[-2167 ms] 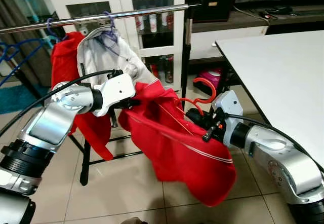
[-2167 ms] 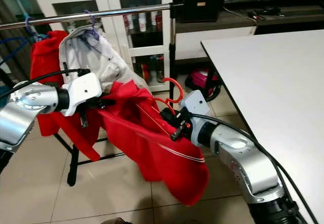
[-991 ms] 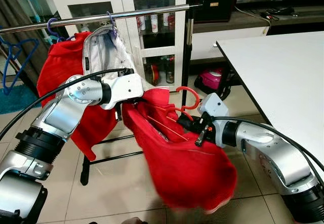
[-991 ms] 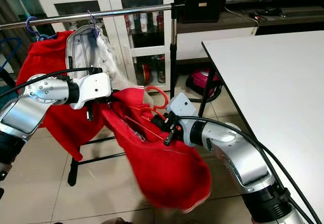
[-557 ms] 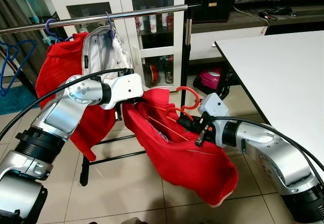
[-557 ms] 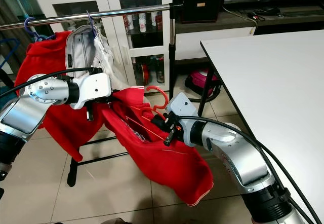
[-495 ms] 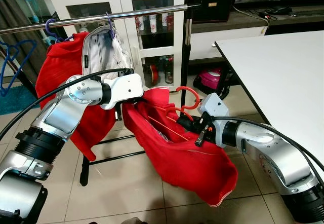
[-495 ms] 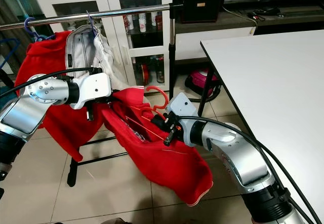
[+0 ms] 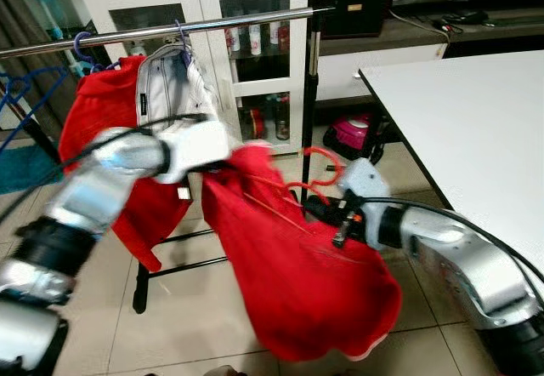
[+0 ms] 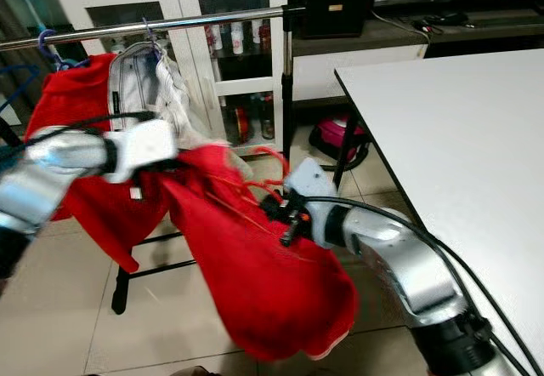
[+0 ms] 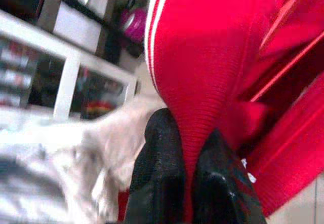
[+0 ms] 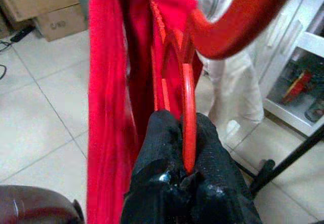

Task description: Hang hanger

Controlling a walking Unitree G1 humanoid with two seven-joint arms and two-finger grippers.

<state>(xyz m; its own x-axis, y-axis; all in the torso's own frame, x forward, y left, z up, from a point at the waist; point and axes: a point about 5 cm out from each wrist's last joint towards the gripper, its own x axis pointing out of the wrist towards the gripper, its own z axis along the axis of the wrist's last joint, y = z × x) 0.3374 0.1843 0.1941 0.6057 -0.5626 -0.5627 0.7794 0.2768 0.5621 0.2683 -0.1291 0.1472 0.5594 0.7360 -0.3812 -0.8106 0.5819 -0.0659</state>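
Note:
A red garment (image 9: pixel 289 282) hangs between my two grippers, draped on a red hanger whose hook (image 9: pixel 327 159) sticks up above the cloth. My left gripper (image 11: pixel 187 148) is shut on the garment's ribbed upper edge; that arm (image 9: pixel 110 172) is blurred. The right gripper (image 12: pixel 185 127) is shut on the red hanger (image 12: pixel 188 107), pinching one of its plastic arms. Behind them runs a silver clothes rail (image 9: pixel 170 29), carrying a white garment (image 9: pixel 174 87) and another red garment (image 9: pixel 98 112). The hook is below the rail's right end.
A white table (image 9: pixel 476 112) fills the right side, close to my right arm. A white glass-door cabinet (image 9: pixel 212 2) stands behind the rail. Blue hangers (image 9: pixel 17 95) hang at the far left. The rack's black legs (image 9: pixel 144 274) stand on the tiled floor, with a pink object (image 9: pixel 357 133) beyond.
My left arm has moved a little and is now blurred. The red garment has swung, its lower part hanging longer and more to the left. The right gripper holds about the same spot.

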